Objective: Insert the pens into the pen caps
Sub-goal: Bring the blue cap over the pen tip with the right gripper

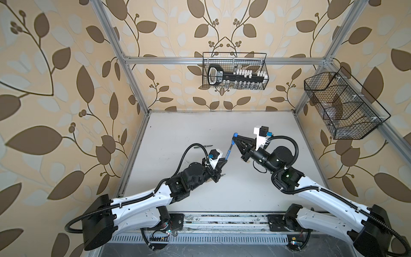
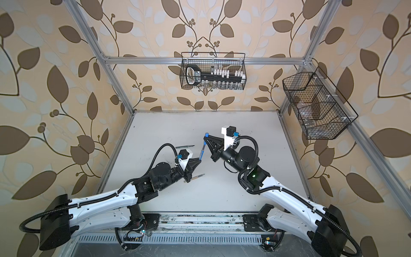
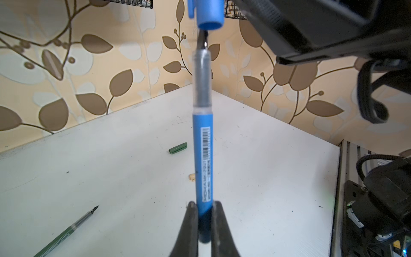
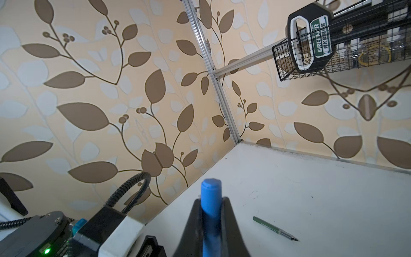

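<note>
My left gripper [image 1: 224, 159] [image 3: 204, 203] is shut on the lower end of the blue pen [image 1: 229, 151] [image 3: 202, 155], held above the table. My right gripper [image 1: 235, 136] [image 4: 211, 200] is shut on the blue cap [image 1: 235, 134] [image 4: 211, 193]. In the left wrist view the pen's dark tip reaches the open mouth of the blue cap [image 3: 208, 13]. The green pen [image 2: 184, 146] [image 4: 274, 229] lies uncapped on the table behind the left arm. A tan pen [image 2: 196, 177] lies by the left gripper. The green cap [image 3: 178, 148] lies on the table, and a tan cap [image 3: 191, 177] peeks from behind the blue pen.
A wire basket [image 1: 234, 71] with a black tool hangs on the back wall. Another wire basket [image 1: 342, 104] hangs on the right wall. Aluminium frame posts stand at the corners of the white table [image 1: 200, 200].
</note>
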You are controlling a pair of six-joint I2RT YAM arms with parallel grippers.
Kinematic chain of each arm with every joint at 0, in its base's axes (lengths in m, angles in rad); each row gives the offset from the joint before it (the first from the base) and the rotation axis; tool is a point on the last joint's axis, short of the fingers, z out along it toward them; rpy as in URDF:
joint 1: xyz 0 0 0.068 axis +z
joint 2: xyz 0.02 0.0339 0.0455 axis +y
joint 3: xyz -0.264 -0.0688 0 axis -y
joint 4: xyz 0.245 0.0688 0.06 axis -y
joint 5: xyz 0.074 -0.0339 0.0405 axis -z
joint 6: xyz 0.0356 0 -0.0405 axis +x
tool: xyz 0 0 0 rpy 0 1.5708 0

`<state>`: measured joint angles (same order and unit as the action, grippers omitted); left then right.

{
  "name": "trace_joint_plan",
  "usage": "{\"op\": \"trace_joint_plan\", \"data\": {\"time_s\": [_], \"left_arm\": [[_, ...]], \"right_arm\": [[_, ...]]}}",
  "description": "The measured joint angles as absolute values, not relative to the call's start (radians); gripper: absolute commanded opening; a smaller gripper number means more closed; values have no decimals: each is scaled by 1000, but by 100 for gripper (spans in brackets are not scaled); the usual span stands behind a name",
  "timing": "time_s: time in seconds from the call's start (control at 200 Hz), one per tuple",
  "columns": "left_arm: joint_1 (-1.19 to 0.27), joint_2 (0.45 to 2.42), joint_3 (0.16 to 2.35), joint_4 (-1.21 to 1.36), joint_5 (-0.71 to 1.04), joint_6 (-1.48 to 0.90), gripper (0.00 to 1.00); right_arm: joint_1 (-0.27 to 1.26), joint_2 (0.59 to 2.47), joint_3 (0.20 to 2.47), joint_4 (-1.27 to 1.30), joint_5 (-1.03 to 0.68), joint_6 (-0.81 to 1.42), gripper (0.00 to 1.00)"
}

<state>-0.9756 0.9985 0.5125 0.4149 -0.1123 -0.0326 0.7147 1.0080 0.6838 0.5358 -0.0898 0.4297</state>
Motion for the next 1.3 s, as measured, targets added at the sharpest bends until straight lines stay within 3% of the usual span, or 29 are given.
{"op": "trace_joint_plan", "data": {"time_s": [1.3], "left_arm": [[-976, 982, 513, 416, -112, -33, 0]], "right_arm": [[697, 1024, 715, 519, -155, 445, 0]]}}
